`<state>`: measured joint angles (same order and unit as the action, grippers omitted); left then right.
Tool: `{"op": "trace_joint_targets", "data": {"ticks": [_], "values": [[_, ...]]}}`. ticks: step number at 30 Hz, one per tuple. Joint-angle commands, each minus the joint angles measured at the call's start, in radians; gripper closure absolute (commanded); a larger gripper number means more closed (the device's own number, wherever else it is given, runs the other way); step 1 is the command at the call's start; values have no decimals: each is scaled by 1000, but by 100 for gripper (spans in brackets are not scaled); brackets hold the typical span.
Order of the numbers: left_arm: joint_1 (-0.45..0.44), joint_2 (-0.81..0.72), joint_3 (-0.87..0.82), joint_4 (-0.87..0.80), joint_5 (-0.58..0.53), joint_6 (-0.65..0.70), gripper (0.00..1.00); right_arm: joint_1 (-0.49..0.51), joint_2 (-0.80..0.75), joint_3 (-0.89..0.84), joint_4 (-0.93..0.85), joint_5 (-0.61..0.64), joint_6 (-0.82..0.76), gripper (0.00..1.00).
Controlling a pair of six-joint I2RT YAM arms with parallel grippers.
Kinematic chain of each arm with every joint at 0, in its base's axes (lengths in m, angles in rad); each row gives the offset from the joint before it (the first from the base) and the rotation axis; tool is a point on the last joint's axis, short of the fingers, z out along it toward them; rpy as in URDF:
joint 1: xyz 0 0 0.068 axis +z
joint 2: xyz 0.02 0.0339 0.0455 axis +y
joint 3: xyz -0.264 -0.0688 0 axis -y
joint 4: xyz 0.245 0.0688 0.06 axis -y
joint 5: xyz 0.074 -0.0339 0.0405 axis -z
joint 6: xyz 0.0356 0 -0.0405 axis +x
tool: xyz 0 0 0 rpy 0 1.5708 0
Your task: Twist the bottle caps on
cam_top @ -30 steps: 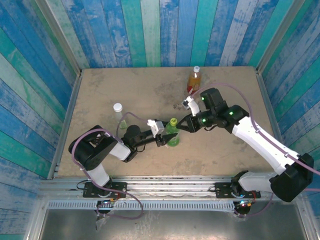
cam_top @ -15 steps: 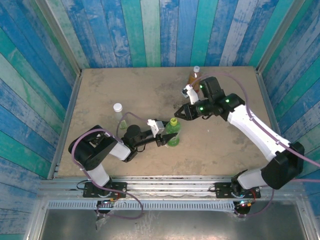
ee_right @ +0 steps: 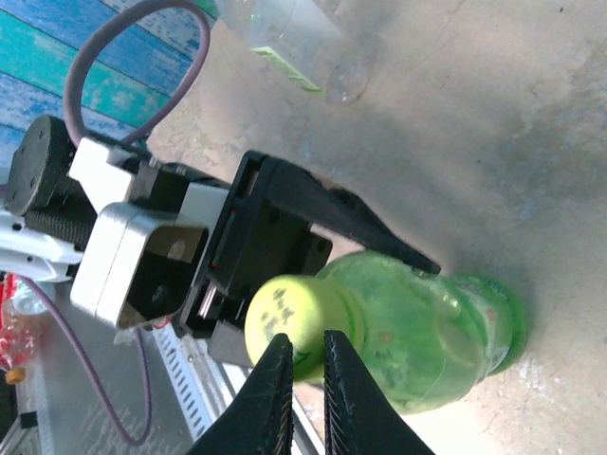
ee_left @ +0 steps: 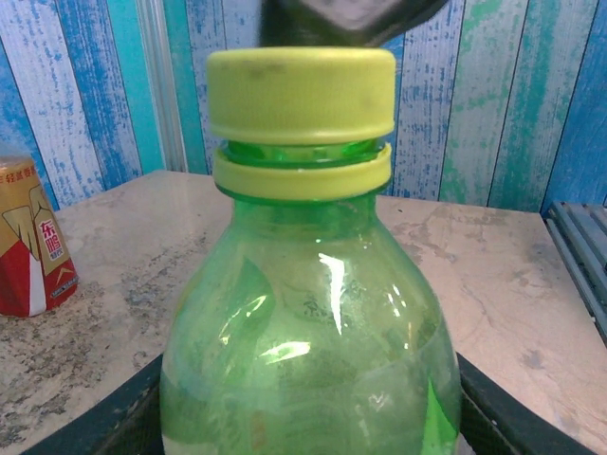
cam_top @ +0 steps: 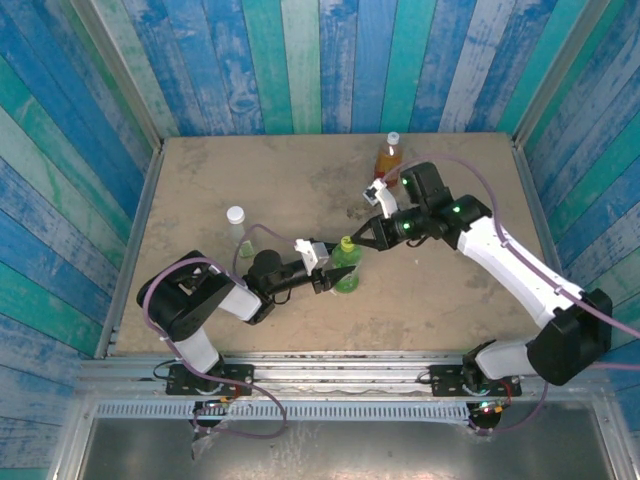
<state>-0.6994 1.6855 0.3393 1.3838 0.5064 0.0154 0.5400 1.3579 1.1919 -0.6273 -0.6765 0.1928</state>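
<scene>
The green bottle (cam_top: pixel 347 277) stands upright near the table's middle, with my left gripper (cam_top: pixel 338 274) shut on its body. In the left wrist view its dark fingers (ee_left: pixel 486 408) flank the green bottle (ee_left: pixel 303 351). The yellow-green cap (ee_left: pixel 302 95) sits on the neck. My right gripper (ee_right: pixel 305 341) hovers just over the cap (ee_right: pixel 285 322) with its fingers almost together, narrower than the cap and not around it. The right gripper (cam_top: pixel 360 239) comes in from the right. The clear bottle (cam_top: pixel 243 238) and the amber bottle (cam_top: pixel 387 160) each carry a white cap.
The amber bottle's red label (ee_left: pixel 28 251) shows at the far left of the left wrist view. The clear bottle (ee_right: pixel 294 43) stands behind the left arm's wrist (ee_right: pixel 142 256). Blue plank walls close in the table (cam_top: pixel 200 180) on three sides.
The right gripper lifted back from the cap, turned at the wrist, and has come down close over the cap again. The left gripper and the green bottle have stayed put.
</scene>
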Motion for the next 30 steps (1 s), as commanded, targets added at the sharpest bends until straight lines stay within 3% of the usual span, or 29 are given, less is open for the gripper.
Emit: {"op": "trace_joint_targets", "data": {"ticks": [1, 6, 14, 20, 30], "values": [[1, 1, -7, -115, -23, 20, 41, 21, -42, -47, -25, -73, 18, 87], [1, 9, -6, -108, -20, 21, 41, 20, -72, -24, -22, 0, 17, 86], [3, 5, -7, -111, -20, 20, 41, 2, 55, 94, -23, 18, -18, 72], [1, -4, -10, -112, -29, 18, 41, 5, 129, 144, -63, -45, -60, 79], [1, 9, -6, -86, -48, -5, 42, 18, 14, -42, -26, -104, -13, 84]]}}
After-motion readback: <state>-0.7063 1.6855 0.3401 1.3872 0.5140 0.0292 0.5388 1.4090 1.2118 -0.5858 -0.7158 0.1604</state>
